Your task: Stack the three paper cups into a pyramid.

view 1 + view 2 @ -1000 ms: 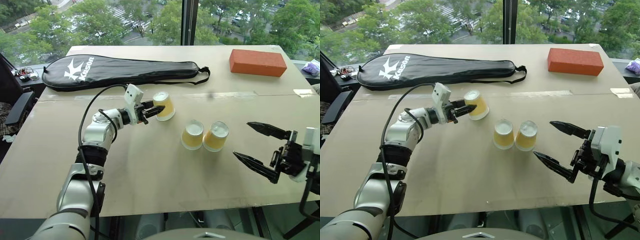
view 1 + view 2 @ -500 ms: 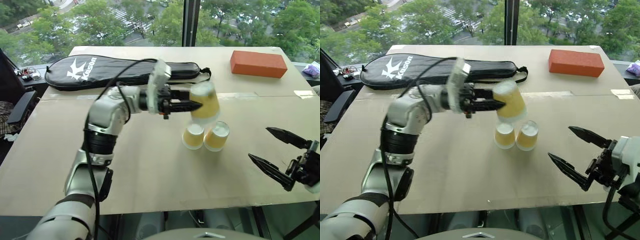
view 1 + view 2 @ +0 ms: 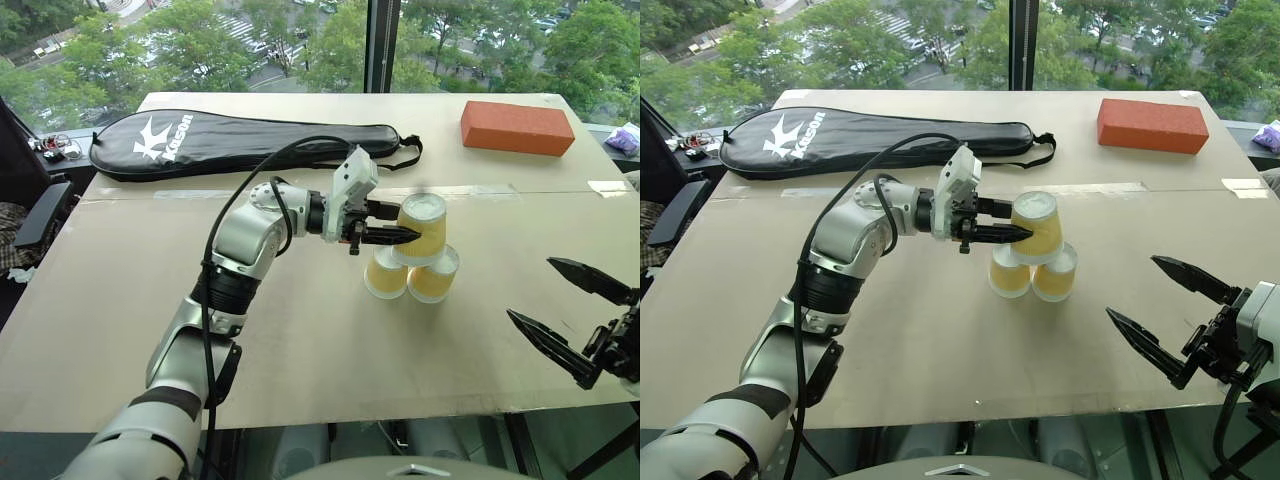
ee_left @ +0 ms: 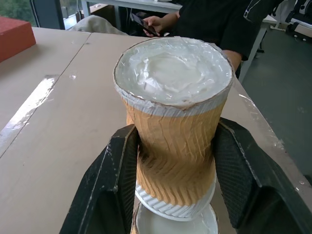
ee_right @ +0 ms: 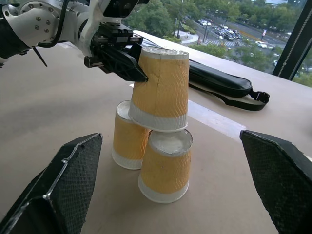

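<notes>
Big tan table [image 3: 300,340] by a window; three cups: left gripper [image 3: 405,222] squeezes the top cup [image 3: 422,228] over two cups [image 3: 410,278]; right gripper [image 3: 572,320] wide apart

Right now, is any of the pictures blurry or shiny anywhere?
In the left wrist view the held cup is crisp, but the person behind is soft. In the right wrist view the city outside looks hazy, while the two bottom cups stay clear. In the left eye view a strip of tape on the table glints with daylight from the window.
</notes>
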